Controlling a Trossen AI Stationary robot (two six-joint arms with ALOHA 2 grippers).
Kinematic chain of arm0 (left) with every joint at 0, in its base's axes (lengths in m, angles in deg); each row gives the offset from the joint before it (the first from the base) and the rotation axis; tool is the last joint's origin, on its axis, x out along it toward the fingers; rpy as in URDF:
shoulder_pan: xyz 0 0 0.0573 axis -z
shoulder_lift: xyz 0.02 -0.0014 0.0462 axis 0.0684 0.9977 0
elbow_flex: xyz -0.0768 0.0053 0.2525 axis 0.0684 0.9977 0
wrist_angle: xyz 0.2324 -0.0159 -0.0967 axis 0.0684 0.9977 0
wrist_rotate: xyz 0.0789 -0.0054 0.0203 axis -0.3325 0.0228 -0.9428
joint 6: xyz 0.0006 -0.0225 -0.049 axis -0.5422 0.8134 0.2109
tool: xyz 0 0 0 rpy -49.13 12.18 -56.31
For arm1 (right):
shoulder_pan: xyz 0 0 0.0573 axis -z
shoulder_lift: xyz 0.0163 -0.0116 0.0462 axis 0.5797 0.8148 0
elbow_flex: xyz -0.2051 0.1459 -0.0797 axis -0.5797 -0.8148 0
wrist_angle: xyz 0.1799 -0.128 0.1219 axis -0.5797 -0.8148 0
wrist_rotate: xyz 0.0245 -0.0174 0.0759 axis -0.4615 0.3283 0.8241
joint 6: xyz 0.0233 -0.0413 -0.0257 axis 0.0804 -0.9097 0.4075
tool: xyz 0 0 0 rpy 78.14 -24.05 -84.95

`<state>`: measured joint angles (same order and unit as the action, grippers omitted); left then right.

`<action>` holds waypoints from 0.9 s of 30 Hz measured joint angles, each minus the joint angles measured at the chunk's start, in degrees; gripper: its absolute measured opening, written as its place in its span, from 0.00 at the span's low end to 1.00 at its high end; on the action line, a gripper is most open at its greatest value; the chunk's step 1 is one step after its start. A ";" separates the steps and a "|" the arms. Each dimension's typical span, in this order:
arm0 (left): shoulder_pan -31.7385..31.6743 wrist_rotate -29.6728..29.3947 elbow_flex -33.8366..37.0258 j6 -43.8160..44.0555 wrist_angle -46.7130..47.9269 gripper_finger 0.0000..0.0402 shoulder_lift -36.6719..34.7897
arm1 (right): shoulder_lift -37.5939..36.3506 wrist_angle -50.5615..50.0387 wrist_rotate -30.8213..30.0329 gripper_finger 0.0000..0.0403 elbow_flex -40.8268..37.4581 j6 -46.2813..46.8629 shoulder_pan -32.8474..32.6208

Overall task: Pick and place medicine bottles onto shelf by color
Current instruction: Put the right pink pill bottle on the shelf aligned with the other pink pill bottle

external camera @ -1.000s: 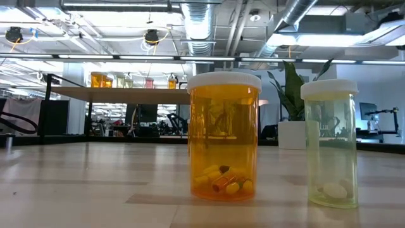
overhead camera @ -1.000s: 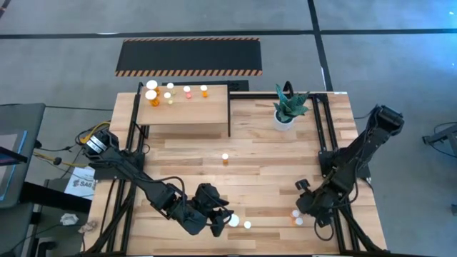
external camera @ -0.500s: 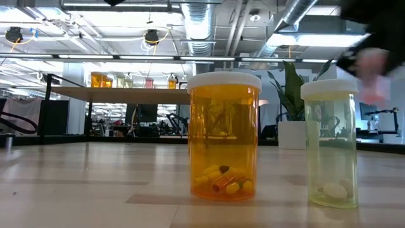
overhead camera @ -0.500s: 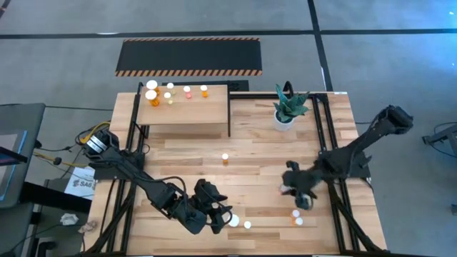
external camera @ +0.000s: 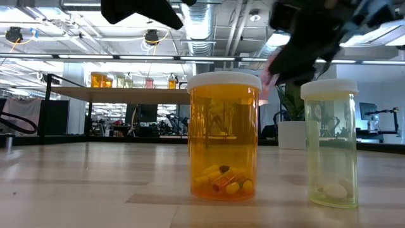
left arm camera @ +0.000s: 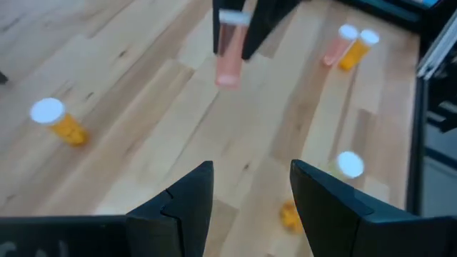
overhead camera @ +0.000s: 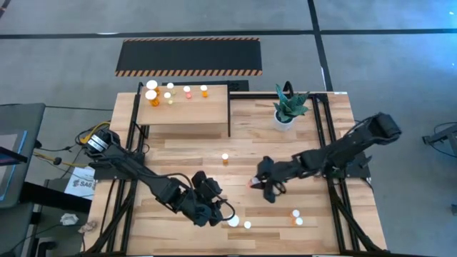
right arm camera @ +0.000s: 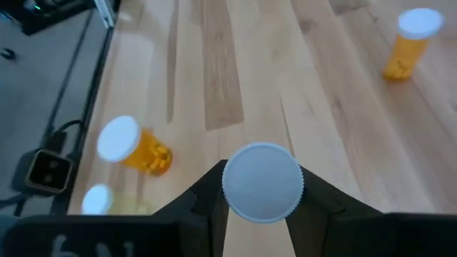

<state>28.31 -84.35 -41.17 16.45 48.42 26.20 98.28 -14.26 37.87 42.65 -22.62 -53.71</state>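
My right gripper hangs over the middle of the table, shut on a small pinkish-red medicine bottle with a white cap. My left gripper stands open near the front edge with nothing between its fingers. Just to its right a large orange bottle and a yellowish bottle stand on their bases. A small orange bottle stands mid-table. The shelf at the far left carries several bottles. My right gripper pinches the pinkish-red bottle's upper end, just under the cap, between its two fingers. The fingers slant down from the table's right side. The bottle hangs tilted from them, base down and to the left, clear of the table.
Two more small bottles stand near the front right. A white pot with a green plant stands at the far right. Black frame rails run along both table sides. Bare wood lies between the shelf and the middle.
My right gripper has swung from the front right toward the table's middle, carrying the pinkish-red bottle clear of the table, and its wrist has tipped. My left gripper has shifted a little away from the front edge and rolled.
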 joint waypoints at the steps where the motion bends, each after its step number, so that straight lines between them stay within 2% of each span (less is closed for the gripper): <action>1: 0.01 0.03 0.00 -0.03 0.52 0.43 0.00 | 1.87 -0.92 0.09 0.33 1.74 0.00 0.32; 4: -0.01 0.39 0.00 -0.03 1.99 0.43 0.00 | 7.62 -5.85 0.18 0.33 8.52 -0.02 1.74; 12: 0.01 1.59 0.00 1.04 3.44 0.43 0.00 | 19.76 -28.62 0.15 0.33 26.04 -1.48 6.89; 19: -0.18 0.13 0.01 1.55 3.89 0.43 0.00 | 25.24 -28.88 0.20 0.33 29.72 -7.67 9.34; 27: -1.34 -0.81 0.00 3.27 3.94 0.43 0.00 | 27.57 -30.36 0.17 0.33 30.52 -8.12 12.52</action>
<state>26.97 -85.16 -41.17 19.72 52.36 26.20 125.84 -44.61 38.04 73.17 -30.74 -41.19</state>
